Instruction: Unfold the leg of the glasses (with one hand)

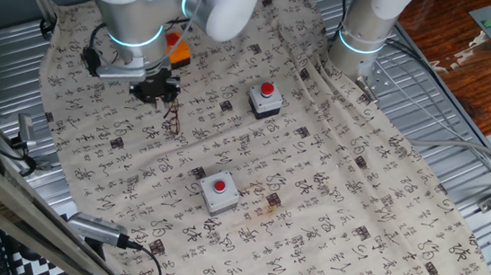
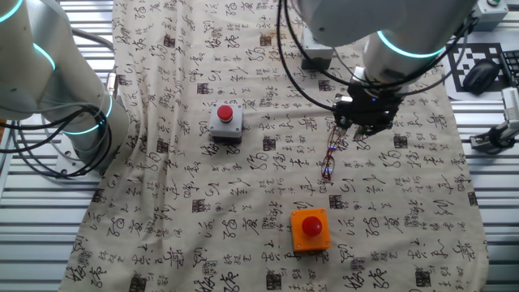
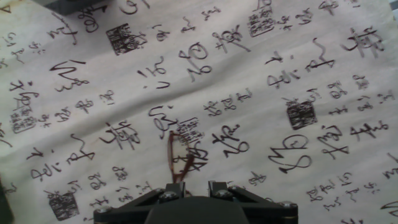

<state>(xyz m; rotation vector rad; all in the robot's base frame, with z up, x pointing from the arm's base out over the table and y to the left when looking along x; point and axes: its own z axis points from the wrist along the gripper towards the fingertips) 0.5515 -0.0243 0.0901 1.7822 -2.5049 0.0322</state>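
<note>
Hand view, bottom centre: the gripper (image 3: 188, 186) has its fingers drawn close together above one thin end of the glasses (image 3: 179, 157), not yet clenched on a leg. The reddish-brown frame runs up from the fingers toward mid-frame over the printed cloth (image 3: 298, 74). Judgement: grasp not made yet, gripper still approaching the glasses; whether the leg is fully open is not resolvable.

Open cloth (image 2: 243, 186) around glasses (image 2: 329, 158), grey button boxes (image 2: 225, 122) and orange box (image 2: 310, 229) well apart
</note>
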